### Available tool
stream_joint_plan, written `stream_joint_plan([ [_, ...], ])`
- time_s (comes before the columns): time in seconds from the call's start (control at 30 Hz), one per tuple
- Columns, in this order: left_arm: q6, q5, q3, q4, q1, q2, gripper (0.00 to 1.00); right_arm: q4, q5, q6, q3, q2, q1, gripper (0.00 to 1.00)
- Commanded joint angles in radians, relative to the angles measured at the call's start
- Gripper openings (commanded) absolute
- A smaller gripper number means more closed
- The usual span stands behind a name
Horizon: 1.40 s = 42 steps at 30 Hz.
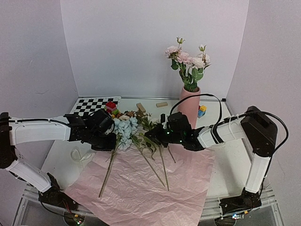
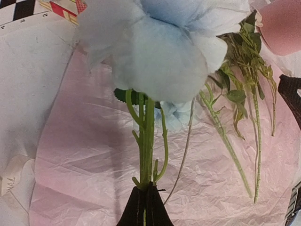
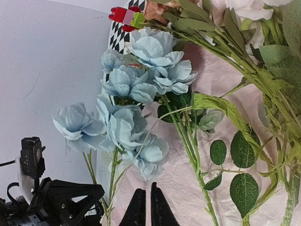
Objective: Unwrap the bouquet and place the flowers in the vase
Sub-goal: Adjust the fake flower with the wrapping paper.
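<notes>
The bouquet is undone: its pink paper (image 1: pixel 141 188) lies flat on the table with loose flowers (image 1: pixel 141 136) spread across it. My left gripper (image 1: pixel 114 139) is shut on the green stem (image 2: pixel 146 141) of a light blue flower (image 2: pixel 160 52), lifted a little off the paper. From the right, my right gripper (image 1: pixel 157 133) hovers over the paper between the blue blooms (image 3: pixel 127 122) and leafy stems (image 3: pixel 225 108); its jaws (image 3: pixel 150 197) are all but shut, with nothing between them. The pink vase (image 1: pixel 189 106) stands upright at the back right, holding pale pink flowers (image 1: pixel 188 59).
A cream ribbon (image 1: pixel 80 155) lies left of the paper. A checkerboard (image 1: pixel 94 104), red and green toy blocks (image 1: pixel 111 106), two wooden blocks (image 1: pixel 141 107) and a blue-yellow block (image 1: pixel 202 111) line the back. White walls enclose the table on three sides.
</notes>
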State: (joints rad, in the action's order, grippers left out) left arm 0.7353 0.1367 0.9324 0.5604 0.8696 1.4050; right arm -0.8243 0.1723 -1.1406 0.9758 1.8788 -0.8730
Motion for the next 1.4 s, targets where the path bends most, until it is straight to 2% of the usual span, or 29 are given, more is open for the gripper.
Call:
stream_joint_plan([
  [0.0,0.016,0.098,0.074,0.060,-0.003,-0.064,0.01,0.022,0.045,0.074,-0.003,-0.074,0.000,0.12],
  [0.13,-0.006,0.025,0.115,0.058,-0.003,-0.042,0.00,0.024,0.070,0.081,0.003,-0.068,-0.005,0.30],
  [0.2,-0.011,-0.010,0.129,0.058,-0.003,-0.036,0.00,0.016,0.074,0.079,0.015,-0.053,-0.014,0.35],
  [0.5,-0.018,-0.081,0.154,0.058,-0.002,-0.080,0.01,-0.040,0.123,0.029,0.121,0.057,-0.045,0.41],
  [1.1,-0.015,-0.094,0.135,0.057,-0.003,-0.073,0.01,-0.058,0.138,-0.058,0.236,0.169,-0.129,0.39],
  [1.37,-0.015,-0.100,0.123,0.057,-0.002,-0.091,0.01,-0.069,0.120,-0.075,0.249,0.176,-0.131,0.32],
])
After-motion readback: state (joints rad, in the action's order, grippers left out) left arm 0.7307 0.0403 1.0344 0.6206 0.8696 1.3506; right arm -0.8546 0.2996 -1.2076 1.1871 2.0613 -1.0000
